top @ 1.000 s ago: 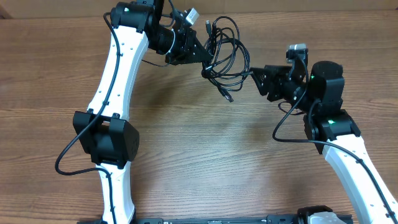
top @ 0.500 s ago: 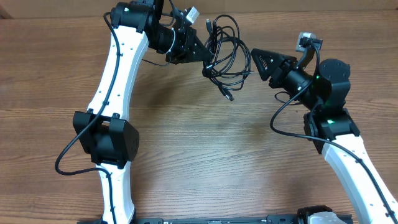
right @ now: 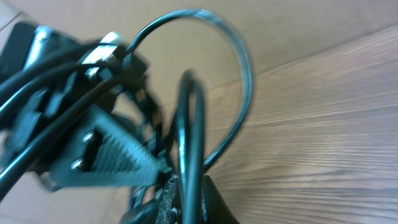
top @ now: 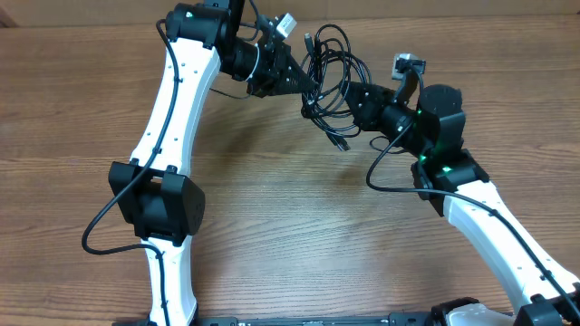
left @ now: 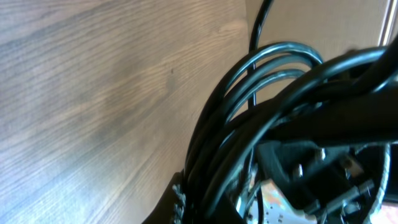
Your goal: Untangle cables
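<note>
The cables (top: 333, 65) are a small tangle of thin black loops hanging above the table at the far middle. One plug end (top: 340, 142) dangles below the tangle. From the left, my left gripper (top: 306, 88) is shut on the bunched cords, which fill the left wrist view as a thick bundle (left: 249, 118). From the right, my right gripper (top: 355, 98) is shut on a single strand, seen as an upright cable (right: 189, 124) pinched between the jaws in the right wrist view. The two grippers are close together, facing each other across the tangle.
The wooden table (top: 290, 208) stretches toward me below the tangle. Its far edge (top: 453, 18) runs just behind the cables. The white links of the left arm (top: 172, 100) and right arm (top: 489, 226) flank the middle.
My right gripper has swung left into the tangle and shut on a strand; it was open before. The left gripper and the tangle have shifted slightly right.
</note>
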{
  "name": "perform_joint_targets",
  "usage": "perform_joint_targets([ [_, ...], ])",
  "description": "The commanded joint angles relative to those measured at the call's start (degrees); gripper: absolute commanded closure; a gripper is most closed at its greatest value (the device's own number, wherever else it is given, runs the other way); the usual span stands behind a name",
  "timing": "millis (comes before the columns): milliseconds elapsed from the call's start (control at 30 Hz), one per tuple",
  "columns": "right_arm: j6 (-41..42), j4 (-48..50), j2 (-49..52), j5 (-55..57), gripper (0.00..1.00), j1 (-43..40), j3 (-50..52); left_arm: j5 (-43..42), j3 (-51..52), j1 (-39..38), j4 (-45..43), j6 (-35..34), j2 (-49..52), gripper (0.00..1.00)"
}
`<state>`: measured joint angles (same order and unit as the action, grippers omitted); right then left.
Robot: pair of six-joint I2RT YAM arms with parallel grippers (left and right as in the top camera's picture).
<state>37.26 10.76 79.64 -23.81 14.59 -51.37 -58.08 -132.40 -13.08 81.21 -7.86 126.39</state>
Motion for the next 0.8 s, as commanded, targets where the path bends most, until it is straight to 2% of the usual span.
perform_joint_targets([
  [0,-1.07,-2.36,-1.64,3.63,0.96,-6.91,-1.01,2.64,-4.15,3.78,4.39,4.83,-3.67,0.96],
  [100,-2.34,-7.91,-3.56,2.62,0.96,-16.15,-1.01,12.09,-6.93,8.35,8.94,5.81,-8.26,0.96],
  [267,-4.55,-10.95,-4.2,-3.13,0.96,-23.69,-1.01,15.45,-7.34,13.49,10.05,6.16,-14.6,0.96],
  [433,-4.5,-11.13,-4.33,-6.8,0.96,-21.88,-1.01,18.08,-7.32,14.38,10.03,6.19,-17.14,0.96],
  [567,-5.6,-11.08,-5.77,-6.25,0.96,-15.23,-1.75,23.08,-7.32,10.99,9.99,7.26,-17.11,0.94],
  [600,-6.91,-11.17,-6.29,-5.55,0.96,-13.62,-2.47,25.14,-7.32,9.84,9.88,7.96,-17.11,0.91],
  [667,-10.36,-12.96,-7.85,-2.32,0.96,-10.23,-5.4,30.25,-7.32,7.48,9.49,8.13,-17.11,0.77],
  [767,-18.12,-21.03,-9.35,4.96,0.96,-6.86,-13.14,38.25,-7.32,3.61,8.35,8.15,-17.09,0.42],
])
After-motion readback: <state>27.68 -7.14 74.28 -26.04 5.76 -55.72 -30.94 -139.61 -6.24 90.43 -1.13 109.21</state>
